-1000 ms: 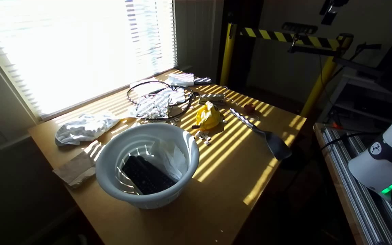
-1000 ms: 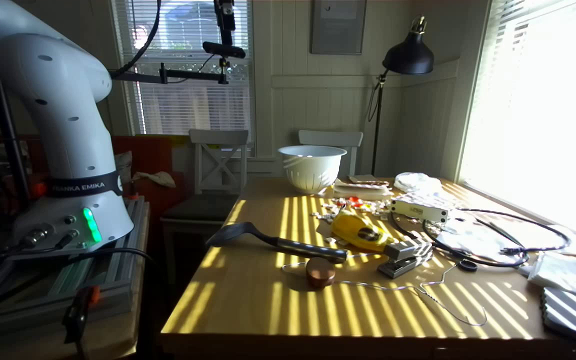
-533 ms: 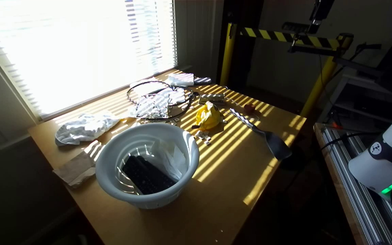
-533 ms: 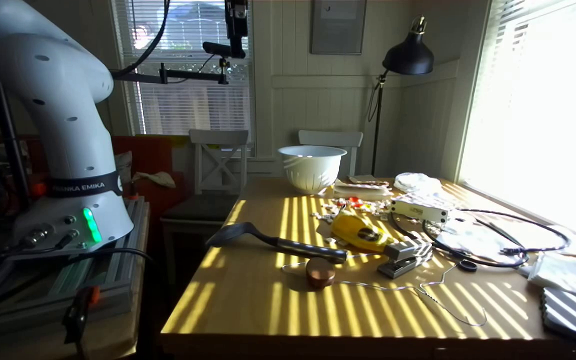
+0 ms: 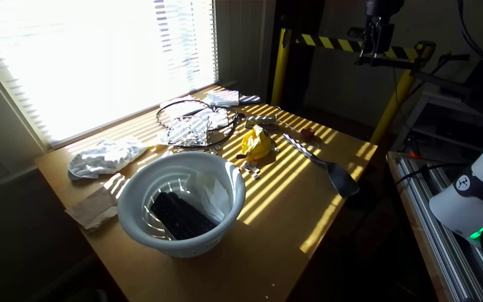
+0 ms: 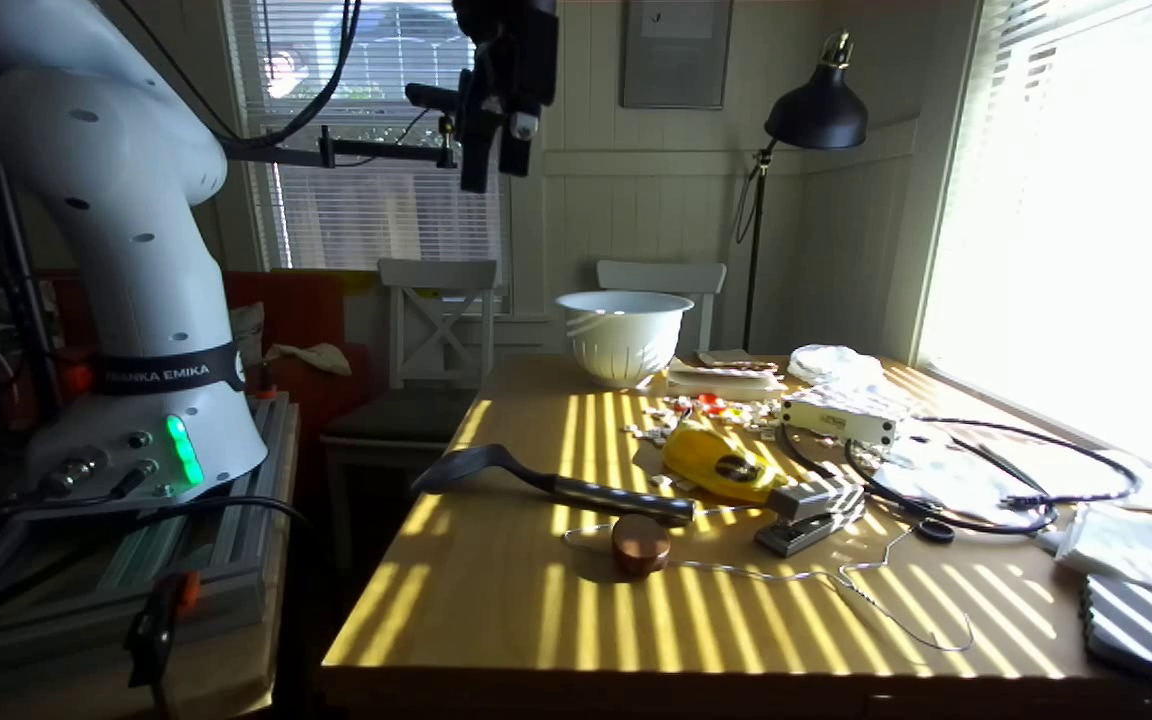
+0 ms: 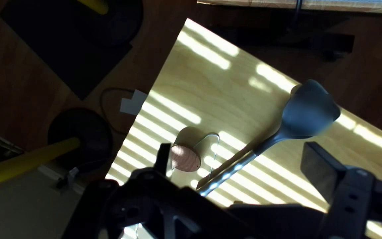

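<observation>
Gripper (image 6: 494,172), jaws wide apart w/ nothing btwn, hangs well above counter (image 7: 217,94). Black spatula (image 7: 307,113) lies below, approx. diagonal, head seemingly jutting past edge; handle's wt on top prob. stops tipping.

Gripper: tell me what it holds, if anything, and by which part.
Nothing is held: the gripper hangs open in the air with nothing between its jaws; the spatula lies on the table below.
</observation>
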Available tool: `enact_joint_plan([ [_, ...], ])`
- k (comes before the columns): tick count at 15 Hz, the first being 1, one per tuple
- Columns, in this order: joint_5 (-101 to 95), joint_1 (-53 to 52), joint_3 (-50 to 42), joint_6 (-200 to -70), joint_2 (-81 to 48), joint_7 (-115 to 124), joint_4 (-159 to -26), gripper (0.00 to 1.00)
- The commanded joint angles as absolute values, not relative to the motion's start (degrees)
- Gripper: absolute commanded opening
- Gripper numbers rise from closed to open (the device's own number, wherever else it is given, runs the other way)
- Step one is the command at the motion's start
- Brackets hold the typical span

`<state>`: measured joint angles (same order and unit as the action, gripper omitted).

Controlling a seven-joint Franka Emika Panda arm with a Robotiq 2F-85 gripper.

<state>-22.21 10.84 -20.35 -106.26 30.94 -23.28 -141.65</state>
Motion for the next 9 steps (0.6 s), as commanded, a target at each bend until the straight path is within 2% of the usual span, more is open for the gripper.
enact_joint_plan([
  [1,-21.8,11.8,-19.6,-106.4,30.0,-23.9,-141.3,1.00],
  [5,-28.1,12.1,-18.2,-109.3,30.6,-27.1,-143.0,1.00],
  [9,-33.0,11.8,-22.3,-113.9,26.6,-39.0,-143.8,1.00],
])
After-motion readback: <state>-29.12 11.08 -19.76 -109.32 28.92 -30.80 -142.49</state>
